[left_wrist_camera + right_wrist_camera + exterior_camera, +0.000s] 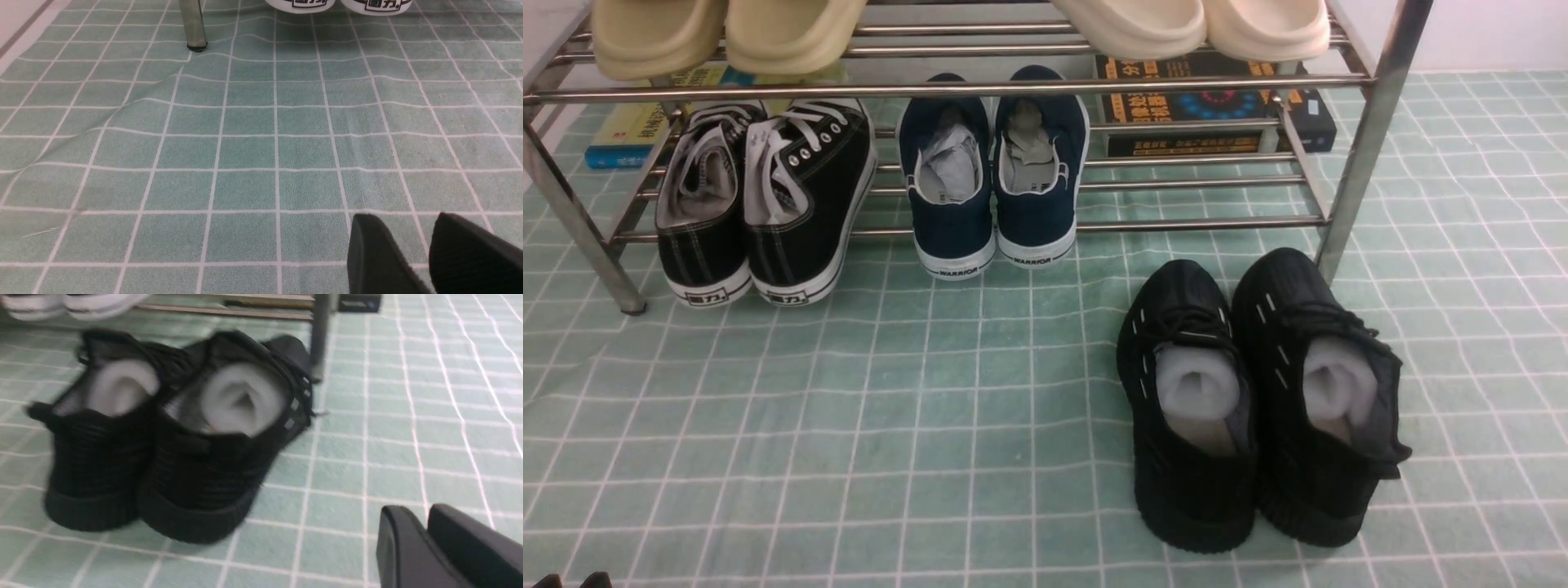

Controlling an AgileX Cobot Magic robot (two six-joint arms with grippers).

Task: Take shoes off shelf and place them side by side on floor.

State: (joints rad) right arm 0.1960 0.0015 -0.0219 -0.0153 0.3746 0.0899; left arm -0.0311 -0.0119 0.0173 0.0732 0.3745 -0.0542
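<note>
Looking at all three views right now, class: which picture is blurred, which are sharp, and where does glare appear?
Right wrist view: motion-smeared, so the all-black knit sneakers and grid lines look soft. Front view: sharp, with bright streaks of glare along the shiny silver metal rack. Left wrist view: crisp, evenly lit pale green gridded floor, its wrinkles shaded.

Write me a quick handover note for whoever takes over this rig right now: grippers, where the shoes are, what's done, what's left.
Left gripper: fingers apart, holding nothing, low over bare floor.
Right gripper: fingers nearly together, holding nothing, clear of the shoes.
Black knit shoes: both on the floor side by side, touching, in front of the shelf's right leg.
Done: shoes off the shelf and placed.
Left: probably only pulling the arms back; the right shoe looks slightly angled.
</note>
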